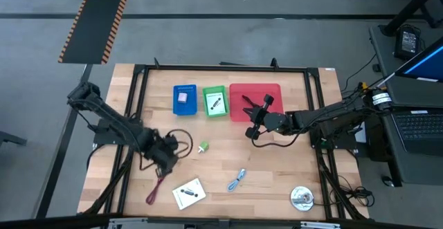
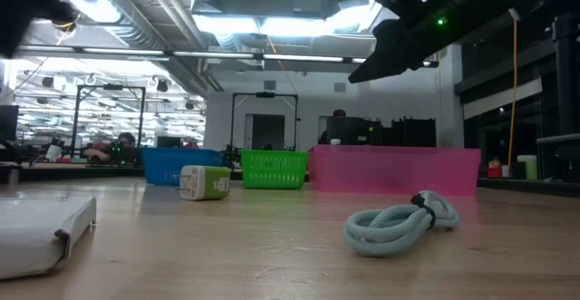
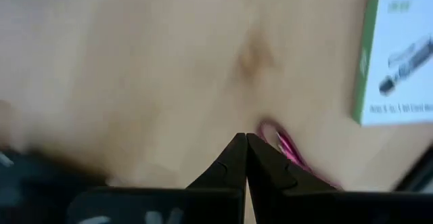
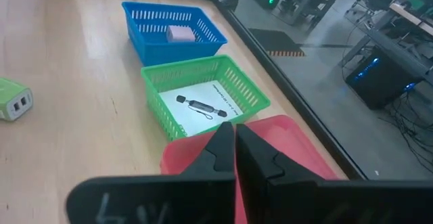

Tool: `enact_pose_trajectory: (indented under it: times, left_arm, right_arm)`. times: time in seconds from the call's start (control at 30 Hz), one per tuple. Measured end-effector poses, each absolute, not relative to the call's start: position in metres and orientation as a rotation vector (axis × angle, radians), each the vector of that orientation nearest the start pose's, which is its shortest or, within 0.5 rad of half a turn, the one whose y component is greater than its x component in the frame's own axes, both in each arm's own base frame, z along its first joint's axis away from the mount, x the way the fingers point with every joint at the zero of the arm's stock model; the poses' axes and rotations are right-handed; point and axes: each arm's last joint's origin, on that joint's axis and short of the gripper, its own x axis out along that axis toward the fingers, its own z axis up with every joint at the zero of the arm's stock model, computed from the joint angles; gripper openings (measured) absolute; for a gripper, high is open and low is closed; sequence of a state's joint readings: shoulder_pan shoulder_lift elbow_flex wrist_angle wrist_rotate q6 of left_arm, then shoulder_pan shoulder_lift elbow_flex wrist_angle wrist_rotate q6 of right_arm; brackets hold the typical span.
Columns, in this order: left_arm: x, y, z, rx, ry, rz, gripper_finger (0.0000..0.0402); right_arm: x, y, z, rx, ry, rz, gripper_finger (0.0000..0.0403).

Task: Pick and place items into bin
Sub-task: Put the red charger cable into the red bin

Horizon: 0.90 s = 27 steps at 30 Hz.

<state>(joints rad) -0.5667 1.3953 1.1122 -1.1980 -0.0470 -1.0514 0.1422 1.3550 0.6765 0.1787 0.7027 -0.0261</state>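
Note:
My left gripper (image 1: 166, 158) is shut well above the table's near left part. A maroon cable loop (image 1: 155, 189) lies just nearside of it, and in the left wrist view the cable (image 3: 287, 149) shows right beside the shut fingertips (image 3: 245, 141). A white printed packet (image 1: 188, 193) lies flat next to the cable. A green-white piece (image 1: 203, 147) and a light-blue cable loop (image 1: 237, 180) rest on the wood mid-table. My right gripper (image 1: 253, 123) is shut and empty, hovering at the near edge of the red bin (image 1: 270, 90). My left gripper has its shut fingertips well above the maroon cable (image 3: 274, 132). They do not touch it. The cable lies on the table.
Three bins stand in a row at the far side: the blue bin (image 1: 175, 108) holds a small pale item, the green bin (image 1: 206, 101) holds a printed card, and the red bin stands on their right. A round silvery object (image 1: 301, 198) sits near the right front corner. A black frame edges the table.

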Motion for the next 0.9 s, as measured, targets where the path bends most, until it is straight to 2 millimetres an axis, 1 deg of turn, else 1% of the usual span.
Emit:
enact_pose_trajectory:
  times: [0.2, 0.4, 0.53, 0.67, 0.77, 0.9]
  left_arm:
    - [0.185, -0.159, 0.245, -0.45, 1.467, 0.404, 0.0003]
    - [0.167, -0.186, 0.235, -0.535, 1.423, 0.557, 0.0013]
    - [0.156, -0.201, 0.229, -0.63, 1.38, 0.667, 0.0039]
    - [0.151, -0.218, 0.221, -0.718, 1.349, 0.695, 0.0074]
    - [0.151, -0.229, 0.212, -0.774, 1.318, 0.713, 0.0101]
    - [0.155, -0.242, 0.198, -0.796, 1.313, 0.702, 0.013]
  right_arm:
    - [0.269, 0.027, 0.209, -0.221, 0.482, -0.52, 0.0]
    - [0.267, 0.038, 0.208, -0.22, 0.484, -0.484, 0.0]
    - [0.266, 0.043, 0.208, -0.224, 0.482, -0.466, 0.0]
    - [0.266, 0.046, 0.208, -0.211, 0.487, -0.409, 0.0]
    - [0.267, 0.048, 0.207, -0.198, 0.491, -0.364, 0.0]
    - [0.267, 0.048, 0.207, -0.176, 0.488, -0.362, 0.0]
